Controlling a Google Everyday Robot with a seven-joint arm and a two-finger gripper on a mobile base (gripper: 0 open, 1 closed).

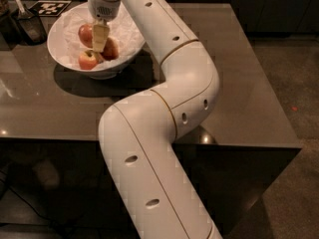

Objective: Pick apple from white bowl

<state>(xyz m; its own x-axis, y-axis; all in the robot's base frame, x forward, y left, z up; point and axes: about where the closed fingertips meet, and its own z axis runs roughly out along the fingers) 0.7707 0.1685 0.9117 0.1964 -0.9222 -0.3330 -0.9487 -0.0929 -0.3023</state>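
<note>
Inside the white bowl (pixel 59 52), pincer (pixel 99 38) low beside the apple (pixel 85 33), its grip impossible to tell.

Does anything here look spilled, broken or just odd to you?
Nothing stands out: the wide glossy white bowl sits upright on the dark grey table, three red apples inside it, the claw down among them.

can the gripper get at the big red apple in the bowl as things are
Probably yes. The gripper hangs over the bowl right beside the apple, whose top is uncovered. The yellow-red apple and orange-red apple sit close and may crowd the grasp.
</note>
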